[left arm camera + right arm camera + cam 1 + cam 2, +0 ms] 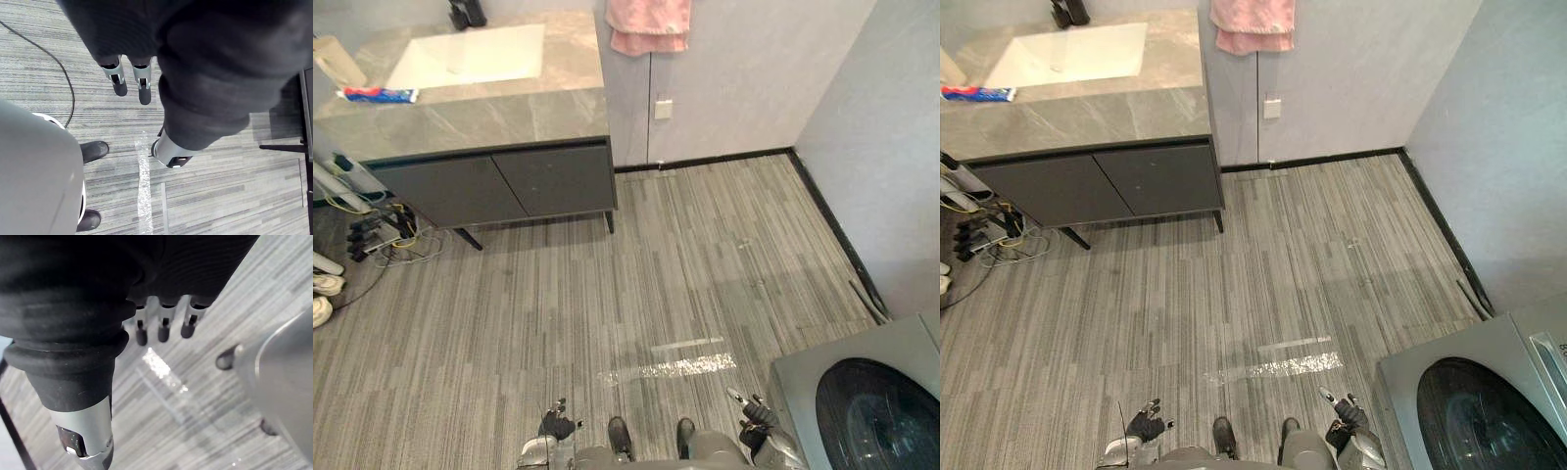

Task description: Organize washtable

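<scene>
Both empty | left hand, right hand: fingers relaxed | toothpaste on washtable, well apart

Pink towel on the wall, washing machine at right, power strip on striped floor

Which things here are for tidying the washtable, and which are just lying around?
For the job:
washtable
sink
toothpaste, lying on the washtable

Just around:
pink towel on the wall
washer
power strip on the floor
</scene>
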Robot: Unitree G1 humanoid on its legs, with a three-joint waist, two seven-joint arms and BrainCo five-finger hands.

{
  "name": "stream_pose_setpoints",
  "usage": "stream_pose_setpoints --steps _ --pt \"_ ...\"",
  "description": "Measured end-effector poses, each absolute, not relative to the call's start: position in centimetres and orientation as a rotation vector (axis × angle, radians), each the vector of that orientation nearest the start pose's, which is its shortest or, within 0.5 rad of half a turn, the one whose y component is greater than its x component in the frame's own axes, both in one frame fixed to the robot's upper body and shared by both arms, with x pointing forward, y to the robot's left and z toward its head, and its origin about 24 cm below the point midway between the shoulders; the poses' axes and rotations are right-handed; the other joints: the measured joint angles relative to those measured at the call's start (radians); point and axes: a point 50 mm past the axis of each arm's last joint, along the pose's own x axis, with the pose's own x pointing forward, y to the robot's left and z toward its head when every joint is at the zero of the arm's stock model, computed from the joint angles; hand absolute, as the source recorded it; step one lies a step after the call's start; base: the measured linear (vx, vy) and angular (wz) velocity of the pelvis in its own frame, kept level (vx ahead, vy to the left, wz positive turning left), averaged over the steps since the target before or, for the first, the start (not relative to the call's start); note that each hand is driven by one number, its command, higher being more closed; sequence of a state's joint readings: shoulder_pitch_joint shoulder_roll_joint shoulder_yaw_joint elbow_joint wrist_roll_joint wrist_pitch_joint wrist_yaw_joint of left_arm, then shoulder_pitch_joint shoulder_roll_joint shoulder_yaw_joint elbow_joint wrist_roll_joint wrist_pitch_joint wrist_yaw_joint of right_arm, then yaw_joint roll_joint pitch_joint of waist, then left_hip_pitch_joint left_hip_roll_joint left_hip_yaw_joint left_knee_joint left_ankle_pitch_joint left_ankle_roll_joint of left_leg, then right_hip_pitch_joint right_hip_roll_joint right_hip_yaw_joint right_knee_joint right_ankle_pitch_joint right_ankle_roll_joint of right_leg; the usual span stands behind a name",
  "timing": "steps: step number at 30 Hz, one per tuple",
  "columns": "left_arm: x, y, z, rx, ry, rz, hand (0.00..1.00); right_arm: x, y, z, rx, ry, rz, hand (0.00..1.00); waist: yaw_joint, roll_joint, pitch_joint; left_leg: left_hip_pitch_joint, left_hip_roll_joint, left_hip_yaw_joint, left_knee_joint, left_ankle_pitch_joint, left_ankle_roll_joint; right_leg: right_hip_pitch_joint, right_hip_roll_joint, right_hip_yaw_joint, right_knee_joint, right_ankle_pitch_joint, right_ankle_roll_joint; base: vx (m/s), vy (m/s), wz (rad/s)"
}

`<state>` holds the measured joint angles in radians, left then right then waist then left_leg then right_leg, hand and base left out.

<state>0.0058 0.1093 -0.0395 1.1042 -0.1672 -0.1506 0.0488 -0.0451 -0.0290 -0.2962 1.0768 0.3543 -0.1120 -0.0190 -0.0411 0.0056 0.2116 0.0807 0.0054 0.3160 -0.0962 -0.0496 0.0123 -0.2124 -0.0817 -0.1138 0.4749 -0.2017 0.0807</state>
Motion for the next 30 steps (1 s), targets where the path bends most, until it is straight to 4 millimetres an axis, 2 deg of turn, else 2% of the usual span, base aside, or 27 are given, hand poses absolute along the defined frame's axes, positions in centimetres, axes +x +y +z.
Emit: stream_pose_setpoints --steps 1,3,4,6,7,8,9,10,11,12,13,14,15,16,17,18,19,20,22,23,24,25,26,27,28,29,30 --pt "12.9 19.4 -15.1 -0.001 0.945 0.176 0.0 14.2 -19.9 -14.7 0.415 0.86 -0.483 0.0 0.002 0.008 0.009 0.009 0.018 0.013 0.0 -0.012 -0.012 -0.037 -0.008 -0.034 -0.007 -0.005 -0.008 0.17 0.018 -0.26" --pt "13.5 19.6 -14.9 -0.007 0.929 0.198 0.0 14.4 -20.0 -14.6 0.4 0.854 -0.472 0.0 -0.002 0.015 0.013 0.022 0.063 0.021 0.001 -0.032 -0.041 -0.088 -0.009 -0.079 -0.084 0.008 -0.001 0.23 0.006 -0.28" --pt "14.1 20.0 -14.6 -0.002 0.91 0.208 0.0 14.3 -20.1 -14.6 0.387 0.855 -0.465 0.0 -0.003 0.018 0.017 0.036 0.089 0.022 0.001 -0.047 -0.064 -0.115 -0.012 -0.096 -0.172 0.046 0.009 0.43 -0.034 -0.11" --pt "15.0 20.0 -14.3 0.001 0.885 0.203 0.0 13.5 -20.0 -14.9 0.377 0.877 -0.463 0.0 -0.007 -0.006 0.016 0.082 0.103 0.018 0.003 -0.078 -0.118 -0.143 -0.048 -0.135 -0.309 0.144 0.033 0.46 -0.066 0.04" --pt "15.0 20.0 -14.3 0.002 0.883 0.202 0.0 13.1 -19.8 -15.0 0.385 0.886 -0.466 0.0 -0.007 -0.015 0.016 0.095 0.104 0.016 0.013 -0.083 -0.12 -0.142 -0.061 -0.135 -0.326 0.166 0.029 0.43 -0.135 0.26" --pt "14.8 20.0 -14.4 -0.006 0.887 0.209 0.0 12.9 -19.9 -15.0 0.383 0.887 -0.468 0.0 -0.016 -0.022 0.014 0.122 0.128 0.015 0.044 -0.119 -0.158 -0.145 -0.063 -0.134 -0.331 0.197 0.014 0.6 -0.244 0.52" --pt "14.4 20.3 -14.4 -0.016 0.89 0.228 0.0 12.8 -19.9 -15.1 0.37 0.891 -0.456 0.0 -0.03 -0.023 0.002 0.125 0.161 -0.005 0.101 -0.145 -0.195 -0.141 -0.053 -0.138 -0.3 0.2 -0.003 0.62 -0.298 0.6" --pt "14.2 20.7 -14.4 -0.019 0.888 0.247 0.0 12.6 -19.5 -15.2 0.359 0.904 -0.437 0.0 -0.03 -0.044 -0.008 0.103 0.169 -0.018 0.166 -0.153 -0.206 -0.143 -0.051 -0.133 -0.285 0.24 -0.024 0.77 -0.515 0.53" --pt "13.8 20.7 -14.5 -0.053 0.892 0.283 0.0 12.8 -19.5 -15.2 0.337 0.909 -0.418 0.0 -0.016 -0.033 -0.025 0.025 0.246 -0.048 0.376 -0.16 -0.213 -0.129 -0.014 -0.142 -0.252 0.277 -0.08 0.63 -0.48 0.1" --pt "13.3 20.5 -14.7 -0.089 0.903 0.306 0.0 12.9 -19.9 -15.1 0.313 0.904 -0.41 0.0 0.002 -0.006 -0.028 -0.026 0.296 -0.053 0.511 -0.13 -0.176 -0.108 0.022 -0.147 -0.252 0.25 -0.106 0.63 -0.487 -0.16" --pt "12.9 20.1 -15.0 -0.123 0.913 0.324 0.0 13.1 -20.3 -14.9 0.295 0.899 -0.406 0.0 0.008 0.011 -0.026 -0.053 0.327 -0.057 0.6 -0.096 -0.14 -0.085 0.046 -0.148 -0.257 0.233 -0.124 0.67 -0.397 -0.45" --pt "11.8 19.0 -15.5 -0.194 0.941 0.353 0.0 13.3 -20.5 -14.8 0.272 0.897 -0.391 0.0 0.014 0.039 -0.028 -0.093 0.371 -0.069 0.763 -0.045 -0.115 -0.023 0.083 -0.138 -0.285 0.21 -0.143 0.81 -0.435 -0.55" --pt "11.4 18.8 -15.6 -0.242 0.943 0.387 0.0 13.2 -21.1 -14.8 0.251 0.901 -0.394 0.0 0.027 0.049 -0.027 -0.116 0.379 -0.081 0.893 -0.068 -0.145 0.062 0.111 -0.118 -0.332 0.198 -0.157 0.81 -0.411 -0.51" --pt "11.4 18.8 -15.6 -0.253 0.938 0.395 0.0 13.1 -21.1 -14.9 0.246 0.91 -0.391 0.0 0.031 0.046 -0.025 -0.121 0.375 -0.085 0.938 -0.084 -0.162 0.11 0.118 -0.104 -0.358 0.194 -0.162 0.63 -0.289 -0.37" --pt "11.5 19.0 -15.5 -0.262 0.93 0.405 0.0 12.9 -21.0 -15.0 0.242 0.922 -0.384 0.0 0.031 0.033 -0.018 -0.134 0.352 -0.079 0.997 -0.117 -0.166 0.2 0.12 -0.08 -0.4 0.181 -0.179 0.58 -0.215 -0.2" --pt "11.9 19.1 -15.3 -0.277 0.907 0.413 0.0 12.7 -21.0 -15.1 0.237 0.934 -0.382 0.0 0.035 0.016 -0.014 -0.171 0.317 -0.063 1.021 -0.163 -0.156 0.269 0.115 -0.045 -0.431 0.164 -0.19 0.55 -0.168 -0.15" --pt "12.1 19.1 -15.1 -0.277 0.892 0.41 0.0 12.9 -21.1 -15.0 0.234 0.931 -0.383 0.0 0.039 0.013 -0.015 -0.2 0.297 -0.061 1.019 -0.183 -0.148 0.296 0.112 -0.031 -0.442 0.155 -0.196 0.49 -0.084 -0.2" --pt "12.6 19.0 -14.9 -0.281 0.866 0.4 0.0 13.1 -21.4 -14.9 0.229 0.924 -0.388 0.0 0.051 0.013 -0.015 -0.271 0.253 -0.055 0.984 -0.215 -0.131 0.332 0.105 -0.015 -0.459 0.141 -0.198 0.36 -0.025 -0.25" --pt "13.1 19.1 -14.6 -0.281 0.841 0.394 0.0 13.5 -21.6 -14.8 0.235 0.912 -0.395 0.0 0.062 0.01 -0.013 -0.347 0.199 -0.054 0.888 -0.221 -0.119 0.362 0.091 -0.007 -0.471 0.125 -0.193 0.42 0.011 -0.35" --pt "13.1 19.0 -14.5 -0.277 0.836 0.383 0.0 14.1 -21.8 -14.5 0.25 0.887 -0.41 0.0 0.07 0.007 -0.013 -0.412 0.117 -0.072 0.663 -0.204 -0.12 0.402 0.065 -0.006 -0.482 0.093 -0.16 0.42 0.033 -0.43" --pt "13.0 19.0 -14.6 -0.278 0.839 0.382 0.0 14.2 -21.9 -14.4 0.248 0.882 -0.411 0.0 0.077 0.014 -0.016 -0.425 0.093 -0.084 0.551 -0.174 -0.121 0.418 0.06 -0.001 -0.486 0.077 -0.148 0.42 0.074 -0.56" --pt "12.7 18.6 -14.7 -0.28 0.851 0.373 0.0 13.8 -22.4 -14.4 0.236 0.886 -0.421 0.0 0.09 0.036 -0.024 -0.443 0.073 -0.116 0.382 -0.106 -0.119 0.457 0.065 0.011 -0.508 0.05 -0.125 0.42 0.138 -0.55" --pt "11.9 18.4 -15.0 -0.283 0.872 0.374 0.0 13.4 -22.4 -14.6 0.234 0.898 -0.423 0.0 0.105 0.057 -0.035 -0.469 0.068 -0.15 0.304 -0.052 -0.102 0.492 0.079 0.023 -0.519 0.012 -0.102 0.54 0.239 -0.56" --pt "11.6 18.4 -15.1 -0.298 0.876 0.388 0.0 12.9 -22.3 -14.8 0.238 0.915 -0.426 0.0 0.114 0.053 -0.039 -0.47 0.066 -0.167 0.332 0.011 -0.077 0.51 0.077 0.034 -0.517 -0.006 -0.097 0.48 0.235 -0.42" --pt "11.1 19.1 -15.1 -0.3 0.877 0.422 0.0 12.2 -21.4 -15.2 0.254 0.943 -0.415 0.0 0.114 0.027 -0.062 -0.464 0.04 -0.173 0.35 0.069 -0.034 0.524 0.047 0.042 -0.496 -0.04 -0.087 0.5 0.235 -0.2" --pt "10.9 19.7 -15.1 -0.294 0.878 0.437 0.0 12.2 -20.8 -15.3 0.264 0.949 -0.404 0.0 0.108 0.001 -0.073 -0.461 0.016 -0.172 0.348 0.079 -0.019 0.506 0.024 0.044 -0.453 -0.049 -0.084 0.5 0.192 -0.21" --pt "10.8 19.9 -15.1 -0.298 0.877 0.45 0.0 12.1 -20.5 -15.4 0.269 0.954 -0.399 0.0 0.114 -0.011 -0.08 -0.447 0.009 -0.162 0.34 0.08 -0.003 0.459 0.008 0.059 -0.345 -0.048 -0.083 0.62 0.227 -0.22"
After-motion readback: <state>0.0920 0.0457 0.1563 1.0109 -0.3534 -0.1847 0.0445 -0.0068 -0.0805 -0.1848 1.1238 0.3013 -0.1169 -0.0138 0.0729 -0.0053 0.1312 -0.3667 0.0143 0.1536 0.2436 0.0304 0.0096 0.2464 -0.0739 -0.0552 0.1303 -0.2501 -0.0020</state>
